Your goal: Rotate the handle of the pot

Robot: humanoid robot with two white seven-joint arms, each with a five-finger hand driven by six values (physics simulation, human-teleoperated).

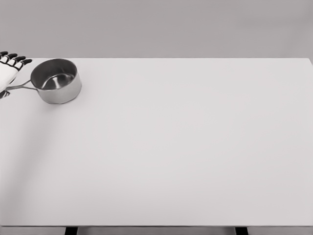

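1. Far over at the back-left corner of the table sits the pot, a small shiny steel saucepan, upright and empty as far as I can see.
2. Its handle sticks out from the pot's left side, pointing toward the frame edge.
3. Right at the handle's outer end is the left hand, white with dark fingertips. Those fingers look stretched out above the handle, not wrapped round it. Whether the palm or thumb touches it, can't tell, since the hand is cut off by the edge.
4. My read: it's at the reach/contact step, turn not started.
5. Next it needs a firm hold or push on the handle, then a sweep so the pot pivots without sliding off the table's near edge.
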